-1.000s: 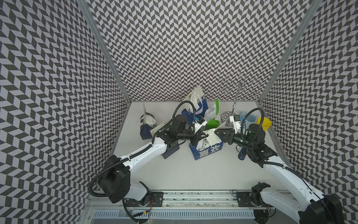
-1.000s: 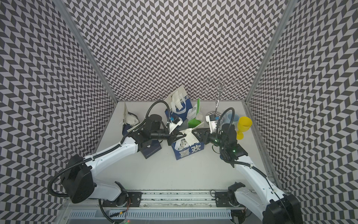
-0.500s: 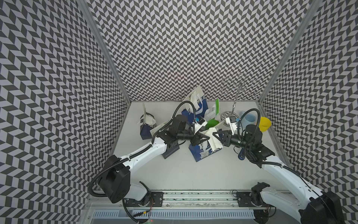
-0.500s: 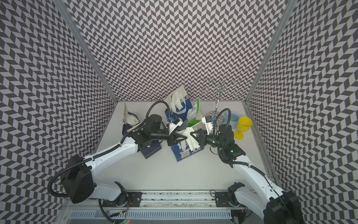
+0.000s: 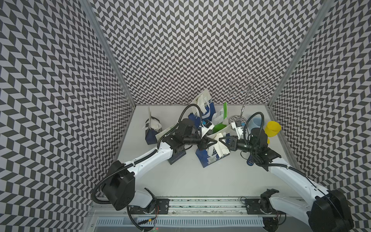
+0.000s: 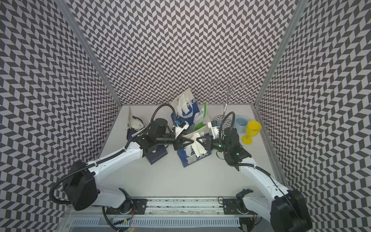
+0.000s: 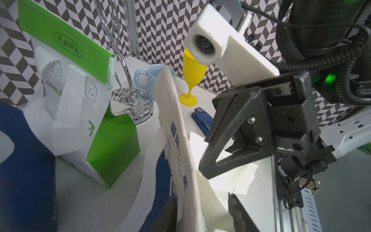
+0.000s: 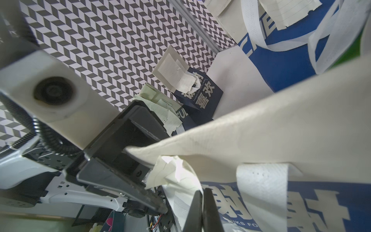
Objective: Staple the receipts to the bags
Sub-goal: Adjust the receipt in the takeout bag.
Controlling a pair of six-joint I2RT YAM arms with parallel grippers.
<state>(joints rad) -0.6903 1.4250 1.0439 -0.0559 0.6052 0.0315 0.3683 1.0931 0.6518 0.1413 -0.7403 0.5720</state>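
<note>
The left hand [image 7: 202,216] is half open astride the top flap of the middle blue bag [image 5: 208,160], gripping nothing. The right hand [image 8: 199,206] is pinched tight at that same flap, beside a crumpled receipt [image 8: 168,176]; whether it has receipt, flap or both I cannot tell. One thin pinch may tear or slip, and the receipt could slide off. The stapler [image 7: 201,119] lies beside the bag, unheld; fetching it means letting go, and the bag could topple onto the green bag [image 7: 112,144] behind it
</note>
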